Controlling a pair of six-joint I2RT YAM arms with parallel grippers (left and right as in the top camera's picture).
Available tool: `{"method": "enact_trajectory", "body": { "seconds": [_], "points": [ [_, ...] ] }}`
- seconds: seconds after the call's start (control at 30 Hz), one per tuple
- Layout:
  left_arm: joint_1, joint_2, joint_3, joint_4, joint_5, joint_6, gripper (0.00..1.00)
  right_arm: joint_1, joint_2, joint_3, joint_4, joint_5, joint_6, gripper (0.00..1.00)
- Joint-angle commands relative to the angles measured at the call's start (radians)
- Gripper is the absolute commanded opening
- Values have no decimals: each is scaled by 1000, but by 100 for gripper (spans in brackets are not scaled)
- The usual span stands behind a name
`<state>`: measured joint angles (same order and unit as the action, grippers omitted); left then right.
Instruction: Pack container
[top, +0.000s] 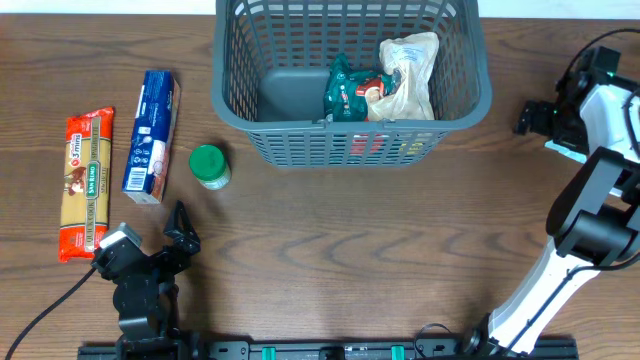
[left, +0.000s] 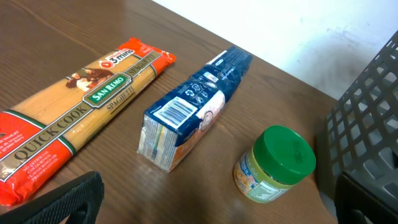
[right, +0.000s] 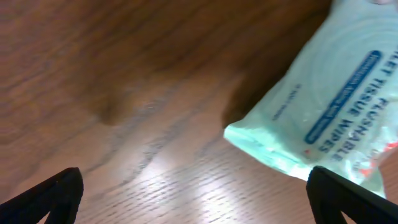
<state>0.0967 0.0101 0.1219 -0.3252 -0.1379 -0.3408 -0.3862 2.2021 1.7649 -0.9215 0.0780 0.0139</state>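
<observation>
Overhead: one dark grey slotted plastic basket is set at the far edge of the table, two bags inside. Left of it are laid one green-lidded jar, one blue carton and one red spaghetti packet.
Left wrist: the left gripper is spread wide, empty.
Right wrist: the right gripper is spread wide; one wipes packet is cropped.

The left half of the container floor is bare and open from above; a green packet and a pale bag crowd its right half. Bare table spreads in front. A jar stands near the front-left corner, apart from a blue box. A wipes pack lies close ahead of the right gripper
</observation>
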Motion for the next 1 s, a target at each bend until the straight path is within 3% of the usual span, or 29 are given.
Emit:
{"method": "enact_trajectory", "body": {
  "seconds": [0.0, 0.37, 0.6, 0.97],
  "points": [
    [5, -6, -21, -5, -4, -5, 98, 33, 11, 18, 0, 0, -7, 99],
    [5, -6, -21, -5, -4, -5, 98, 127, 10, 111, -22, 4, 36, 99],
    [5, -6, -21, -5, -4, -5, 99, 131, 10, 222, -47, 121, 338, 99],
    [5, -6, -21, -5, -4, -5, 99, 132, 10, 236, -32, 129, 752, 99]
  ]
}}
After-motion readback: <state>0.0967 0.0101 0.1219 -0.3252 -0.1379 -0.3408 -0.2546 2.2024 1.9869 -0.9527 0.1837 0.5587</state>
